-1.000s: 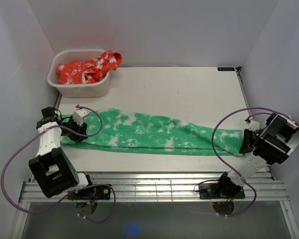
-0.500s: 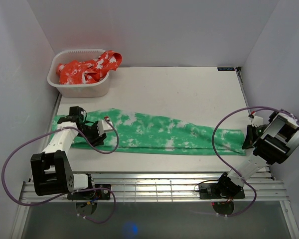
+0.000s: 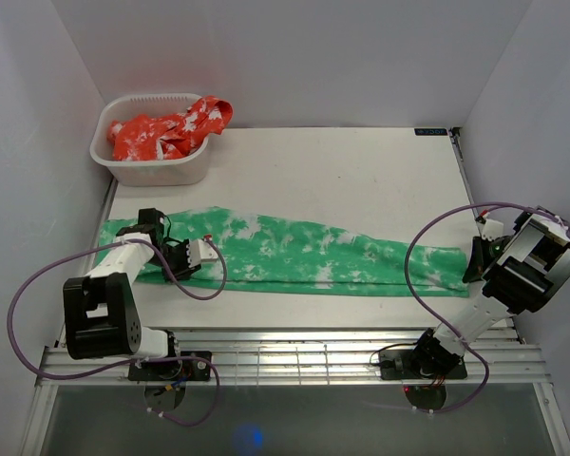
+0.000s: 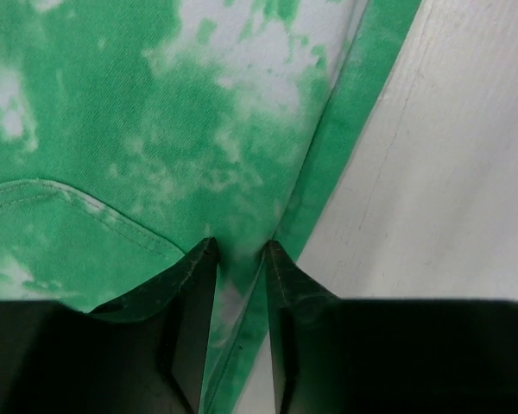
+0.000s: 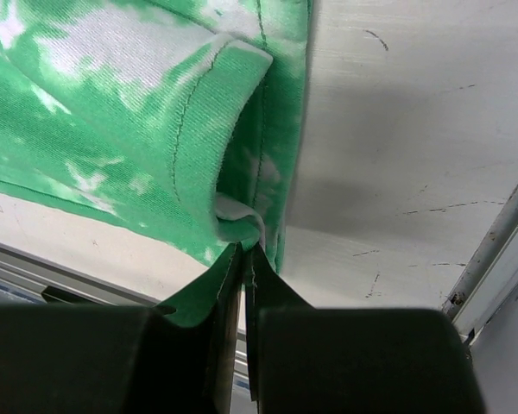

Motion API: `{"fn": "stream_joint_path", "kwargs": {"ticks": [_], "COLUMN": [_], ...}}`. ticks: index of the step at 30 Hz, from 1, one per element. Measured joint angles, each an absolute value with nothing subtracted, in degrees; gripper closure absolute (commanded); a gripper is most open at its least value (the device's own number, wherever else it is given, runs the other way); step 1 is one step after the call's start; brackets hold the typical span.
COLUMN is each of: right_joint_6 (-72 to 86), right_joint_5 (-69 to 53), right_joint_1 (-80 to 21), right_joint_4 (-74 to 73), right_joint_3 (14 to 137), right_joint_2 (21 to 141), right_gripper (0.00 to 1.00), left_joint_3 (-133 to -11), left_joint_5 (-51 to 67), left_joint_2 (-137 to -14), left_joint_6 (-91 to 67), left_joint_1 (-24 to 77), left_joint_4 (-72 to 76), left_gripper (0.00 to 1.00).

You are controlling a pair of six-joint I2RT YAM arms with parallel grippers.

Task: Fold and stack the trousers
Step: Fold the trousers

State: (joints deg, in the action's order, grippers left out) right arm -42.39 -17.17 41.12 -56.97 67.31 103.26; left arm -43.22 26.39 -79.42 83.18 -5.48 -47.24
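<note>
- Trousers (image 3: 294, 252): bright green, with irregular white tie-dye blotches along the whole length; green stitching.
- Basket (image 3: 157, 174): plain white.
- Garment in basket (image 3: 171, 128): orange-red with white blotches.
- Surface (image 3: 342, 171): off-white, with faint grey scuffs.
- Left arm (image 3: 114, 264) and right arm (image 3: 475, 318): white links, black joints.
- Cables (image 3: 407, 255): purple.
- Left end effector (image 4: 239, 250) and right end effector (image 5: 243, 252): black.

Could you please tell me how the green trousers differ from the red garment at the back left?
The trousers are green; the garment is red-orange. The trousers lie stretched flat along the table; the garment is bunched in a basket, spilling over its rim. The right claw pinches the trousers' end; no claw touches the garment. Both have white blotches.
</note>
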Motion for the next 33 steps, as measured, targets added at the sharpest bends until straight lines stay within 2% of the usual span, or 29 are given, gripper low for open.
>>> {"fn": "stream_joint_path", "kwargs": {"ticks": [1,2,4,6,19,24,29,33], "right_joint_6": [-42.4,-42.4,-42.4,-42.4,-43.4,-44.9,-45.5,-45.2], "right_joint_5": [-17.3,-17.3,-17.3,-17.4,-18.6,-17.5,-15.3,-14.9], "right_joint_1": [41.1,41.1,41.1,41.1,40.4,40.4,40.6,40.6], "right_joint_4": [-57.0,-57.0,-57.0,-57.3,-65.7,-65.5,-60.9,-58.4], "right_joint_3": [67.4,67.5,67.5,67.9,79.8,78.1,72.2,71.3], "right_joint_2": [103.3,103.3,103.3,103.4,104.0,103.4,103.4,105.8], "right_gripper": [0.92,0.92,0.92,0.92,0.92,0.92,0.92,0.92], "left_joint_3": [-43.2,-43.2,-43.2,-43.2,-49.8,-49.0,-43.3,-38.6], "left_joint_5": [26.2,26.0,25.9,25.9,28.3,29.2,28.7,27.0], "left_joint_2": [-79.4,-79.4,-79.4,-79.4,-71.7,-68.7,-69.5,-73.1], "left_joint_6": [83.2,83.3,83.2,83.2,84.5,87.5,89.1,88.7], "left_joint_1": [-5.5,-5.5,-5.5,-5.5,-6.4,-8.0,-8.3,-8.4], "left_joint_4": [-47.0,-46.7,-46.2,-46.0,-53.0,-56.4,-56.2,-53.1], "left_gripper": [0.7,0.79,0.91,1.0,1.0,1.0,1.0,0.87]}}
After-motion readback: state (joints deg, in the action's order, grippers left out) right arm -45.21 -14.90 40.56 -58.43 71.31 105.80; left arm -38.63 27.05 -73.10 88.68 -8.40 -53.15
